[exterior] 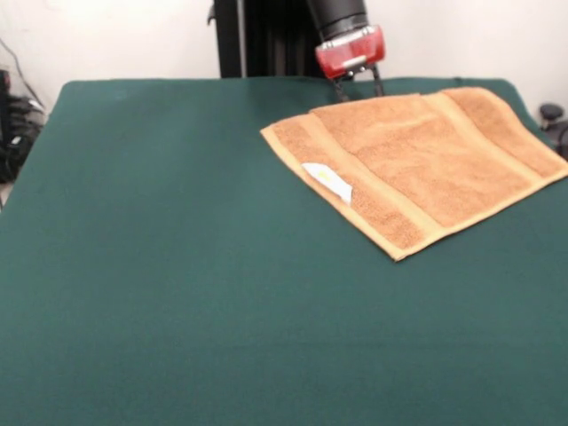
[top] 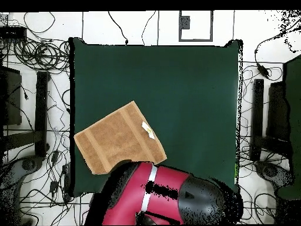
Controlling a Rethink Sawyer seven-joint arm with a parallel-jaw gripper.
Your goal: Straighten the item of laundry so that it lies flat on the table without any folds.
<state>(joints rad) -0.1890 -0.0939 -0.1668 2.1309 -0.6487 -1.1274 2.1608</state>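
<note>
The tan-orange towel (exterior: 426, 164) lies spread out and turned at an angle on the far right part of the dark green table (exterior: 177, 266). Its white label (exterior: 328, 180) lies folded onto the top near its left edge. No large fold shows. My gripper (exterior: 359, 89) hangs just behind the towel's far edge, with its two black fingers (exterior: 379, 85) apart and nothing between them. In the overhead view the towel (top: 117, 138) sits at the table's (top: 188, 88) lower left, and my red arm (top: 147, 191) covers its lower edge and hides the gripper.
The towel's right corner reaches the table's right edge in the front view. The black pedestal (exterior: 266, 35) stands behind the table. Cables (top: 35, 53) and stands lie on the floor around the table.
</note>
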